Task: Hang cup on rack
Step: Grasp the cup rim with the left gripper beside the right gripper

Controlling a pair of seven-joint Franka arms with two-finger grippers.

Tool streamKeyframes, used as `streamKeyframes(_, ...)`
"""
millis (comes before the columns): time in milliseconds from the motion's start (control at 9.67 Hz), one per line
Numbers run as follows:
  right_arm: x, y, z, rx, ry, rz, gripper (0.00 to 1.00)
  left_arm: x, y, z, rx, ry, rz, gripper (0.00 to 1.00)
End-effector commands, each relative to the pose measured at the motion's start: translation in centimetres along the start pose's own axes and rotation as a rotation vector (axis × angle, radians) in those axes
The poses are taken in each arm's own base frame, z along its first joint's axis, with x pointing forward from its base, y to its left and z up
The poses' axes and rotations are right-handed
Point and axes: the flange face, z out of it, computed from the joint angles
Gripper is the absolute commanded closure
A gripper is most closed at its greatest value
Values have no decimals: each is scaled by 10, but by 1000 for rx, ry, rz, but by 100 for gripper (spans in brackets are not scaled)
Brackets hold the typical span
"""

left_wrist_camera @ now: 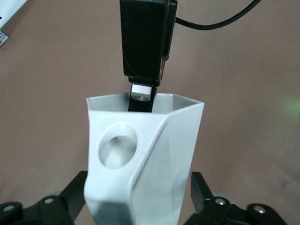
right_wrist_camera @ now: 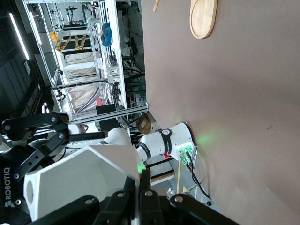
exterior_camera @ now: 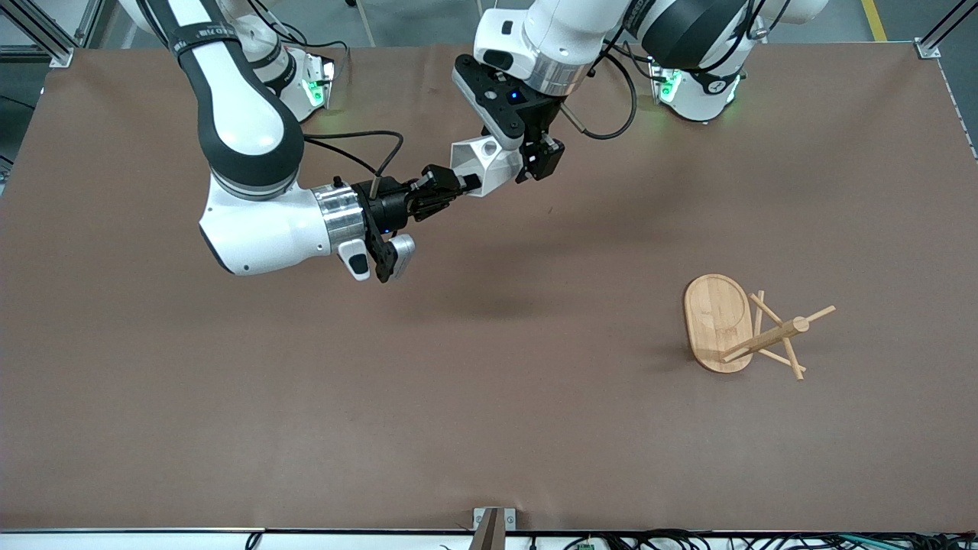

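The white faceted cup (exterior_camera: 481, 162) hangs in the air over the table's middle, toward the robots' bases. My right gripper (exterior_camera: 458, 187) is shut on the cup's rim wall, one finger inside the mouth (right_wrist_camera: 140, 187). My left gripper (exterior_camera: 521, 159) stands open round the cup's (left_wrist_camera: 140, 159) body near its base; a sliver of table shows between one of its fingers (left_wrist_camera: 204, 192) and the wall. The handle's round hole faces the left wrist camera. The bamboo rack (exterior_camera: 764, 336) sits toward the left arm's end, nearer the front camera, and stands upright, its post rising from the oval base (exterior_camera: 714, 313).
Brown table surface (exterior_camera: 489, 397) spreads between the cup and the rack. The rack's base (right_wrist_camera: 203, 18) shows at the edge of the right wrist view. Both arms' bases and cables (exterior_camera: 367, 145) sit along the table's edge by the robots.
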Motion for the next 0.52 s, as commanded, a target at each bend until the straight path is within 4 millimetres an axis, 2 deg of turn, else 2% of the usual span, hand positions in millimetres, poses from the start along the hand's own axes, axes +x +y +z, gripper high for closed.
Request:
streamKeyframes(0, -3, -8, -2, 34, -2, -9, 100, 1, -4, 27, -13, -35, 17, 38)
streamKeyframes(207, -3, -11, -1, 36, -4, -10, 99, 0, -5, 29, -14, -39, 15, 77)
streamKeyframes(310, -3, -12, -2, 38, -3, -4, 91, 1, -4, 28, -15, -37, 6, 89)
streamKeyframes(414, -3, -13, -4, 38, -2, -4, 1, 0, -6, 26, -15, -37, -5, 95)
